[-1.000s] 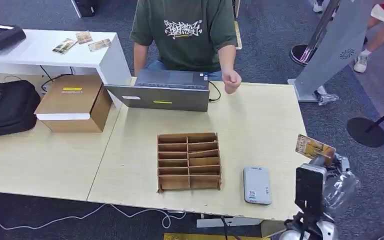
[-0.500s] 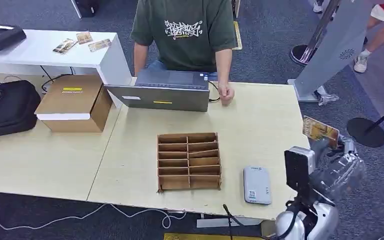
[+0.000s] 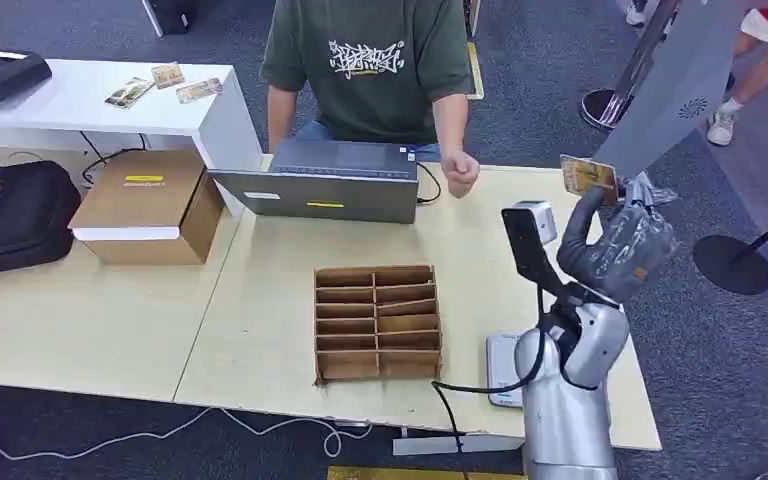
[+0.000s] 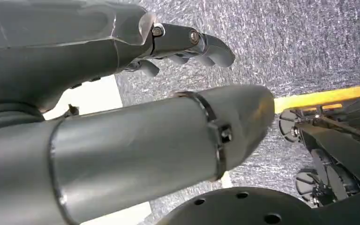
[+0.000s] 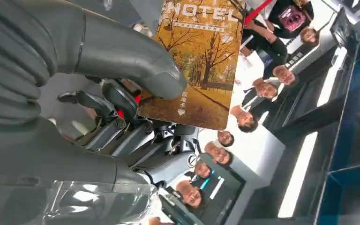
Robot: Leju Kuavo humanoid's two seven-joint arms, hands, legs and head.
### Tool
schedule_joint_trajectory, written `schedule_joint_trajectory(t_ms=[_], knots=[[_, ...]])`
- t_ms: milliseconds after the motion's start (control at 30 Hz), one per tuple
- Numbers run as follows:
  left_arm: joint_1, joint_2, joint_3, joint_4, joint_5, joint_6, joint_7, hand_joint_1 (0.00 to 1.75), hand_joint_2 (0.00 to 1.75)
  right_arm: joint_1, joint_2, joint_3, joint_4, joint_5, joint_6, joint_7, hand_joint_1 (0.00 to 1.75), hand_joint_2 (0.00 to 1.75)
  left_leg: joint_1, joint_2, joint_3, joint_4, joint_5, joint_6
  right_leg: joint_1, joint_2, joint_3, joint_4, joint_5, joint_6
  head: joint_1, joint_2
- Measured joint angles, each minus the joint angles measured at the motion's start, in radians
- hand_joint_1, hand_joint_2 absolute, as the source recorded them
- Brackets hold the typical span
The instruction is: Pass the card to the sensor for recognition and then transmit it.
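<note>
My right hand [image 3: 615, 242] is raised above the right side of the light wooden table [image 3: 260, 320] and pinches an orange hotel card [image 3: 588, 177] upright at its top. In the right wrist view the thumb [image 5: 122, 61] presses on the card [image 5: 201, 70], which bears an autumn tree picture. The grey card sensor [image 3: 501, 368] lies flat near the table's front edge, partly hidden behind my right forearm. In the left wrist view my left hand [image 4: 183, 70] hangs over grey carpet, fingers apart, holding nothing.
A cardboard slot organiser [image 3: 377, 322] stands mid-table, left of the sensor. A person in a green shirt [image 3: 370, 60] sits behind a grey laptop [image 3: 325, 182], one fist [image 3: 460, 172] raised beside it. A cardboard box [image 3: 150, 205] and black bag [image 3: 10, 215] sit at the left.
My right arm has risen and swung in from beyond the table's right edge to above it, carrying the card higher. The person's hand dropped to the table, then lifted again.
</note>
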Motion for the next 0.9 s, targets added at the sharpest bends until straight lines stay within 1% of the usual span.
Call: schedule_joint_trajectory(t_ms=[133, 200, 300, 367, 533, 600, 733, 900], knots=[[-0.007, 0.005, 0.000, -0.008, -0.019, 0.000, 0.008, 0.00, 0.00, -0.072, 0.000, 0.001, 0.086, 0.068, 0.000, 0.027, 1.75, 1.75, 0.000, -0.002, -0.001, 0.000, 0.000, 0.000, 0.000, -0.002, 0.001, 0.000, 0.000, 0.000, 0.000, 0.000], [-0.008, 0.008, -0.001, -0.014, -0.028, -0.001, 0.013, 0.00, 0.00, -0.141, -0.004, 0.005, 0.179, 0.113, 0.000, 0.052, 1.75, 1.75, 0.000, 0.003, -0.001, 0.000, 0.000, 0.000, 0.000, 0.002, -0.002, 0.000, 0.002, 0.000, 0.000, 0.000], [-0.016, 0.011, -0.001, -0.018, -0.037, -0.002, 0.019, 0.00, 0.00, -0.215, -0.012, 0.025, 0.265, 0.144, 0.000, 0.105, 1.75, 1.75, 0.000, 0.003, -0.001, 0.000, 0.000, 0.000, 0.000, 0.002, -0.001, 0.000, 0.002, 0.000, 0.000, 0.000], [-0.018, 0.013, -0.001, -0.021, -0.041, -0.004, 0.023, 0.00, 0.00, -0.256, -0.023, 0.051, 0.325, 0.147, 0.000, 0.140, 1.75, 1.75, 0.000, 0.003, 0.000, 0.000, 0.000, 0.000, 0.000, 0.002, -0.001, 0.000, 0.002, 0.000, 0.000, 0.000], [-0.024, 0.016, -0.001, -0.024, -0.050, -0.008, 0.031, 0.00, 0.00, -0.336, -0.042, 0.109, 0.438, 0.147, 0.000, 0.187, 1.75, 1.75, 0.000, 0.003, 0.000, 0.000, 0.000, 0.000, 0.000, 0.002, -0.001, 0.000, 0.002, 0.000, 0.000, 0.000], [-0.025, 0.017, -0.001, -0.024, -0.059, -0.008, 0.032, 0.00, 0.00, -0.371, -0.051, 0.138, 0.489, 0.147, 0.000, 0.219, 1.75, 1.75, 0.000, 0.003, 0.000, 0.000, 0.000, 0.000, 0.000, 0.002, -0.001, 0.000, 0.002, 0.000, 0.000, 0.000], [-0.029, 0.017, -0.001, -0.024, -0.070, -0.008, 0.034, 0.00, 0.00, -0.440, -0.067, 0.212, 0.596, 0.147, 0.000, 0.272, 1.75, 1.75, 0.000, 0.003, 0.000, 0.000, 0.000, 0.000, 0.000, 0.002, -0.001, 0.000, 0.002, 0.000, 0.000, 0.000], [-0.030, 0.017, -0.001, -0.025, -0.074, -0.008, 0.034, 0.00, 0.00, -0.505, -0.082, 0.304, 0.706, 0.147, -0.001, 0.309, 1.75, 1.75, 0.000, 0.003, 0.000, 0.000, 0.000, 0.000, 0.000, 0.002, -0.001, 0.000, 0.002, 0.000, 0.000, 0.000]])
